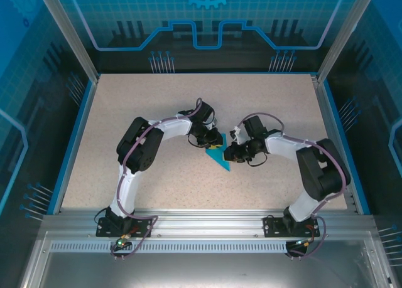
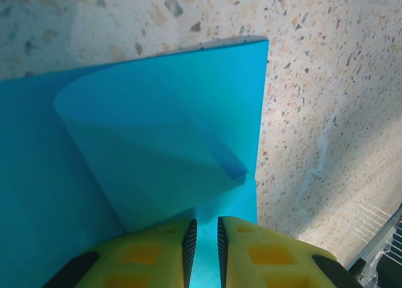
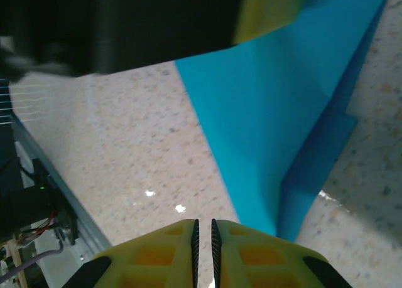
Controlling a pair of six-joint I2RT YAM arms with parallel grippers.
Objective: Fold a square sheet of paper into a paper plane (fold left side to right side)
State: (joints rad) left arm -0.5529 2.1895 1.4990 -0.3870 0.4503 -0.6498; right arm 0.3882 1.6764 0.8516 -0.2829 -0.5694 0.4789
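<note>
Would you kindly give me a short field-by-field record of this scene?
paper: square sheet of paper, cyan, partly folded
flap: curled over the sheet, not pressed flat
surface: speckled tabletop
left gripper: fingers nearly together at the flap's edge; whether they pinch it cannot be told
right gripper: fingers nearly together, above the tabletop beside the paper's pointed end

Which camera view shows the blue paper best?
The left wrist view: the paper is close, its curled flap plain. The right wrist view shows a folded corner; the top view, a small triangle.
</note>
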